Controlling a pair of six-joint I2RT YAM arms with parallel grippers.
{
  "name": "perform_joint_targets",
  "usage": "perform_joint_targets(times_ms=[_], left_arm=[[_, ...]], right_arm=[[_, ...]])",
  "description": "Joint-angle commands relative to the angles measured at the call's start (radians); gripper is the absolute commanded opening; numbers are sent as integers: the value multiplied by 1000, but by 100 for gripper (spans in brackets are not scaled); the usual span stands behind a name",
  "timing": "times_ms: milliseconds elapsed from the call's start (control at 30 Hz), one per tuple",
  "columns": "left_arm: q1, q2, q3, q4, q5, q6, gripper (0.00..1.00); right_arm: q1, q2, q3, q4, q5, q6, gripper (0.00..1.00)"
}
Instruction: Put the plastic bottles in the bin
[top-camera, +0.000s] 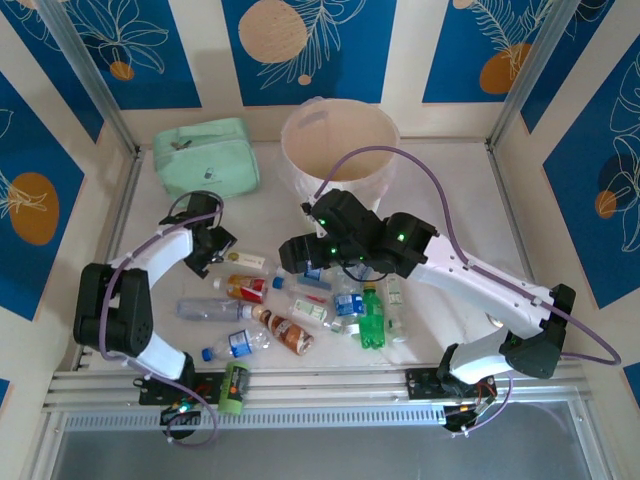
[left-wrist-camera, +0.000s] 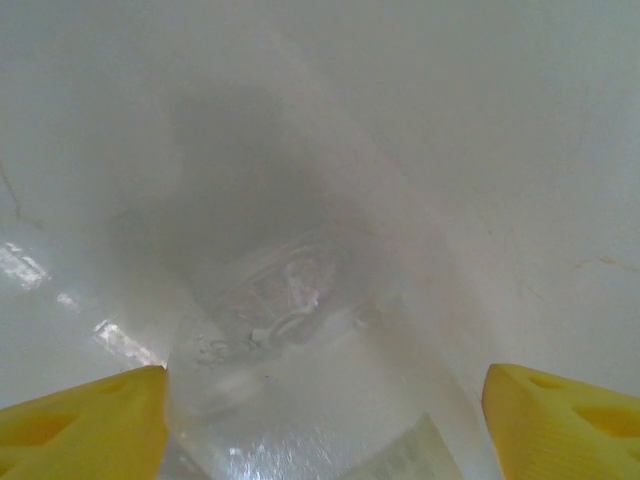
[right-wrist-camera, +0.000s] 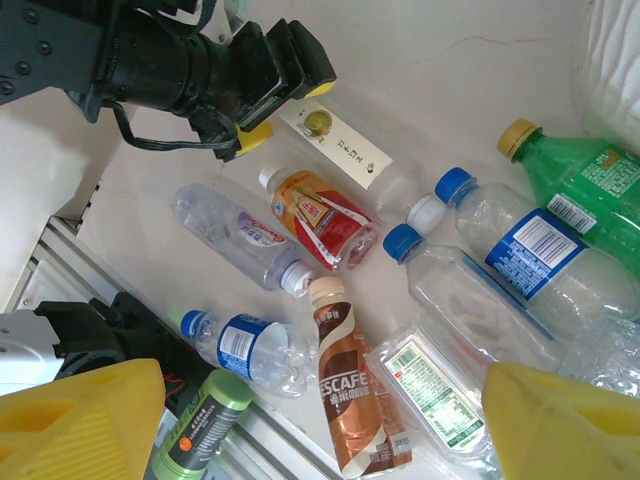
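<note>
Straddling a clear bottle (left-wrist-camera: 290, 300) on the table (top-camera: 450, 200), the left gripper (left-wrist-camera: 325, 400) is standing unclenched, the right gripper (right-wrist-camera: 325, 410) hovering released over other plastic bottles (right-wrist-camera: 335, 215); next, I reckon, clenching and carrying to the bin (top-camera: 296, 170).

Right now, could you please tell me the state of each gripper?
Left gripper: fingers wide around a clear bottle; not yet gripping it.
Right gripper: open, holding nothing.

A white bin (top-camera: 298, 128), mint-green pouch (top-camera: 205, 155), brown coffee bottle (right-wrist-camera: 350, 400), yellow-capped green bottle (right-wrist-camera: 590, 188).
</note>
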Motion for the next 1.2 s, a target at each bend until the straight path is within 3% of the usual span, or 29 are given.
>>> perform_joint_targets(times_ms=[0,200,567,900,1167], left_arm=[[7,39,20,25,6,-30,80],[7,97,30,39,2,-28,77],[9,111,45,85,21,-31,61],[14,17,62,119,75,-19,48],[27,-118,87,86,86,-12,46]], right_arm=[[6,-13,0,-15,9,18,84],[7,-4,2,-27,19,32,84],[14,-5,-1,-43,51,49,78],[16,-23,0,-33,54,50,77],[16,-15,31,-14,20,29,77]])
